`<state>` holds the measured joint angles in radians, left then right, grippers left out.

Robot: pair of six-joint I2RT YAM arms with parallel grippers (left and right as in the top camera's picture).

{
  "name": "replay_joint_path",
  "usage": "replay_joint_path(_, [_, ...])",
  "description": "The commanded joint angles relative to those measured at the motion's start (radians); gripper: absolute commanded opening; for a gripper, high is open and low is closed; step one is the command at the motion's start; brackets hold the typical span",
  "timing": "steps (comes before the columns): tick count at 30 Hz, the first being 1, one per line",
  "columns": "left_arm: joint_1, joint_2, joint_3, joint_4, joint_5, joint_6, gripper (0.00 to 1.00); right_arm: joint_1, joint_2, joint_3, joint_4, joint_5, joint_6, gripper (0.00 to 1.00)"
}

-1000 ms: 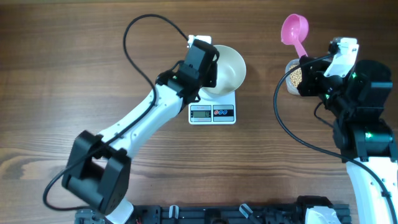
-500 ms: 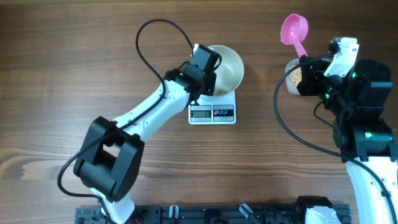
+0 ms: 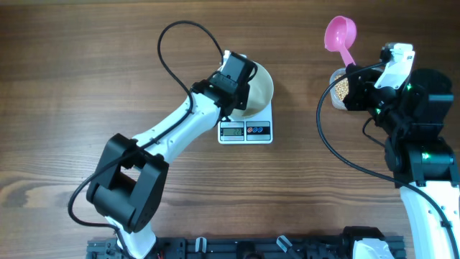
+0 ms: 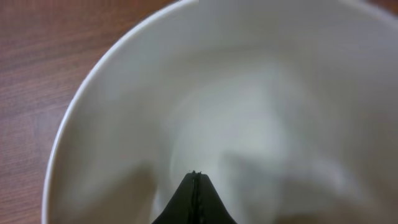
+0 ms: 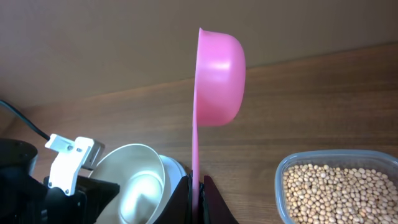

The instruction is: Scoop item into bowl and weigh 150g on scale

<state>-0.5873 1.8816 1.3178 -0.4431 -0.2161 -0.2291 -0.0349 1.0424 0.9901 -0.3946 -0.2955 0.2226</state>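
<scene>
On the white scale (image 3: 246, 131), mid-table, the plain white bowl (image 3: 262, 85) sits tilted, smooth and glossy inside, the tips of the closed left gripper (image 4: 196, 186) inside it. At far right, small round pale tan beans (image 5: 342, 190) lie in a clear tub (image 5: 281, 171); the right gripper (image 5: 198, 202) clamps the handle of the upright pink scoop (image 5: 219, 74). Scale display digits are too small to read.

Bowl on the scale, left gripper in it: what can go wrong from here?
1. The left gripper is shut inside the bowl, which looks tilted on the scale. It may slide off, and a reading now would be off.
2. The right gripper holds the pink scoop by its thin handle. The beans sit in a tub apart from the scale, so a loaded carry may spill.
</scene>
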Motion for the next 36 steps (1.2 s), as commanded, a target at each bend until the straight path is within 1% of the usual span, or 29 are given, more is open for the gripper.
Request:
replay_joint_path(1, [-0.025,-0.006,0.018,0.051,-0.002,0.013,0.04,-0.004,0.002,0.014,0.008,-0.02,0.004,0.04])
replay_joint_path(7, [-0.028,-0.006,0.018,0.134,0.139,0.008,0.04,-0.004,0.002,0.014,0.006,-0.02,0.0,0.04])
replay_joint_path(18, [-0.028,0.016,0.018,0.201,0.291,-0.023,0.04,-0.004,0.002,0.014,0.005,-0.02,-0.011,0.04])
replay_joint_path(23, [-0.032,0.017,0.018,0.22,0.338,-0.041,0.04,-0.004,0.002,0.014,0.005,-0.02,-0.012,0.05])
replay_joint_path(32, [-0.063,0.03,0.018,0.217,0.339,-0.042,0.04,-0.004,0.002,0.014,0.005,-0.02,-0.013,0.04])
replay_joint_path(36, [-0.065,0.047,0.018,0.207,0.337,-0.064,0.04,-0.004,0.002,0.014,0.003,-0.02,-0.014,0.04])
